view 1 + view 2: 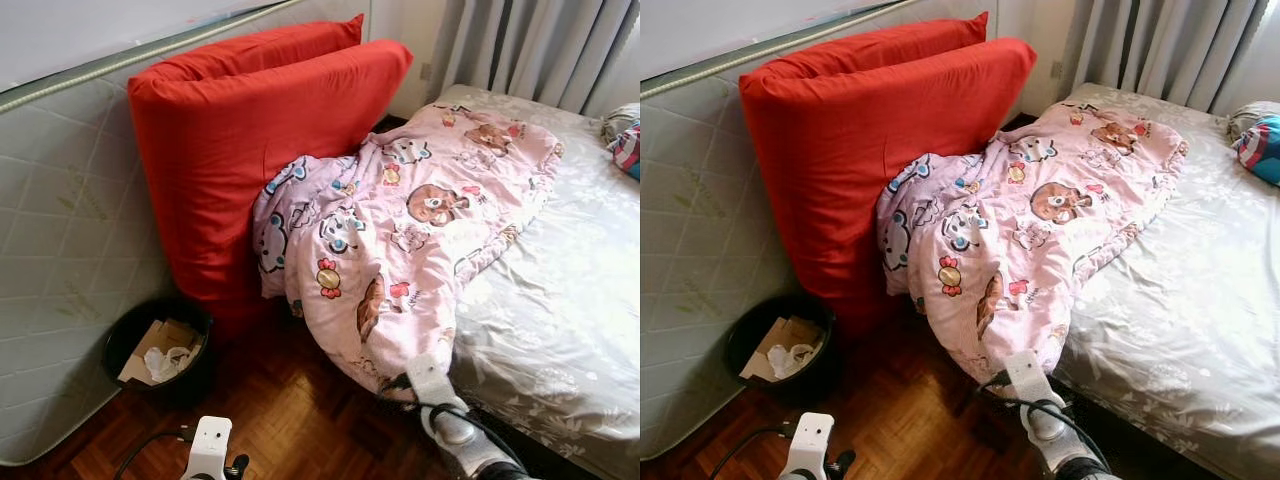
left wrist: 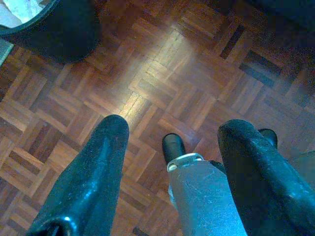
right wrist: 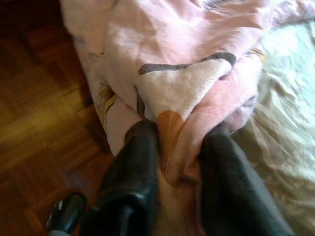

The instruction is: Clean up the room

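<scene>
A pink cartoon-print blanket [image 1: 420,210] lies bunched on the near corner of the bed and hangs over its edge above the floor. My right gripper [image 3: 179,133] is at the blanket's hanging lower edge, with its black fingers [image 3: 138,147] shut on a fold of the pink fabric. In the left eye view the right arm [image 1: 440,400] reaches up to that hem. My left gripper [image 2: 174,127] is open and hangs low over the parquet floor [image 2: 162,64] with nothing between its fingers.
A folded red mattress [image 1: 250,150] leans on a grey quilted mattress [image 1: 60,250] by the wall. A black bin [image 1: 125,340] with cardboard and paper stands at its foot. The bed's silver sheet [image 1: 560,300] spreads right, with curtains [image 1: 540,45] behind.
</scene>
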`<state>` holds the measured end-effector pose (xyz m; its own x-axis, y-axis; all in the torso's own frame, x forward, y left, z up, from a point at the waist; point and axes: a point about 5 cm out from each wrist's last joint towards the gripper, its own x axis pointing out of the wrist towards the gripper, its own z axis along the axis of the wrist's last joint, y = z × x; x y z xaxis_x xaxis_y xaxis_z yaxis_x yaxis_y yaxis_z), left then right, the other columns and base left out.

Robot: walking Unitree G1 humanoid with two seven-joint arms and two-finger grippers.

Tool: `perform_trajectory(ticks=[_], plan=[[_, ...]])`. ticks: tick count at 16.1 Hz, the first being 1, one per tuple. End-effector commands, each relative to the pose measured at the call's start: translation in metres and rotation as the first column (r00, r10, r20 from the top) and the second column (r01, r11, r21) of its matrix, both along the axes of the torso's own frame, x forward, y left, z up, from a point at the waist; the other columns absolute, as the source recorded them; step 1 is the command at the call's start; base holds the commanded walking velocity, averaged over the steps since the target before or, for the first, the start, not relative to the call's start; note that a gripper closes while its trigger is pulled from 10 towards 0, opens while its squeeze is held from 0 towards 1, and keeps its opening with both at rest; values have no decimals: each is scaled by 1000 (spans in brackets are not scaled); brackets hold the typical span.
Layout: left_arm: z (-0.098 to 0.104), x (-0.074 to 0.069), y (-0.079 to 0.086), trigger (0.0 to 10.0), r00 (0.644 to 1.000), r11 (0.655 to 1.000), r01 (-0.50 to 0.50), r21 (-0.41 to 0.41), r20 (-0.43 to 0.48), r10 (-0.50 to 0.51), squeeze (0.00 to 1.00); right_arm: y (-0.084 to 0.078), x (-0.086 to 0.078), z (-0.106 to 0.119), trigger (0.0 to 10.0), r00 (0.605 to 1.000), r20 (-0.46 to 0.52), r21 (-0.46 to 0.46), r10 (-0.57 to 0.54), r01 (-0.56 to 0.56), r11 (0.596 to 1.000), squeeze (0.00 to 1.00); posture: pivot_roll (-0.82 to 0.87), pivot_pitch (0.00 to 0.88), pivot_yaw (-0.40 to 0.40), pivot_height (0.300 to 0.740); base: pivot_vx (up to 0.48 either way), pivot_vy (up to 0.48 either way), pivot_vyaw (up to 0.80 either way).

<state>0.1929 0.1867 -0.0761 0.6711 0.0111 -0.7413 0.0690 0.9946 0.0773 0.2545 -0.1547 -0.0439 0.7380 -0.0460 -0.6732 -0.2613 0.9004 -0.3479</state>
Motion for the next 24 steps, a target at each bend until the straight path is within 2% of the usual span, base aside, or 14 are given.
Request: perform_trajectory(ticks=[1,8,9,10,11,14,16,18,20,23,24], plan=[[-2,-4,4,10000,1000,1000,2,10,-24,-1,0,1,-10,-8,10000,998,-52,-9,21,-22,1000,1000,-74,24,-13,740,0,0,0],[-3,-6,4,10000,999,1000,-2,12,-37,3,0,-1,-33,-23,10000,984,-155,15,84,-83,996,1000,-75,33,-14,740,0,0,0],[-4,-7,4,10000,999,1000,-2,13,-40,3,0,-2,-38,-25,10000,984,-158,39,76,-71,997,435,-75,34,-14,740,0,0,0],[-4,-7,4,10000,999,1000,-2,14,-42,3,0,-2,-39,-26,10000,986,-155,60,62,-53,997,0,-75,34,-14,740,0,0,0],[-4,-7,5,10000,999,1000,-3,15,-45,4,0,-6,-41,-27,10000,986,-166,138,-11,34,990,0,-82,34,-14,740,0,0,0],[-5,-8,6,10000,999,1000,-7,17,-54,8,0,-22,-56,-35,10000,963,-236,191,-129,176,966,0,-86,33,-16,740,0,0,0],[-5,-10,9,10000,996,998,-57,2,-62,57,0,-34,-75,-43,10000,925,-295,205,-238,305,930,0,-80,34,-17,740,0,0,0],[-6,-12,12,10000,994,996,-88,-2,-65,88,0,-42,-88,-48,10000,878,-324,216,-351,430,876,0,-72,38,-17,740,0,0,0],[-6,-14,14,10000,992,995,-103,-4,-72,103,0,-42,-96,-51,10000,859,-339,250,-383,475,844,0,-84,41,-11,740,0,0,0],[-7,-15,15,10000,991,994,-106,-4,-77,106,0,-46,-105,-54,10000,856,-363,214,-369,462,861,0,-83,41,-9,740,0,0,0],[-7,-15,15,10000,991,994,-108,-5,-76,108,0,-48,-104,-53,10000,865,-353,195,-355,440,877,0,-79,39,-11,740,0,0,0]])
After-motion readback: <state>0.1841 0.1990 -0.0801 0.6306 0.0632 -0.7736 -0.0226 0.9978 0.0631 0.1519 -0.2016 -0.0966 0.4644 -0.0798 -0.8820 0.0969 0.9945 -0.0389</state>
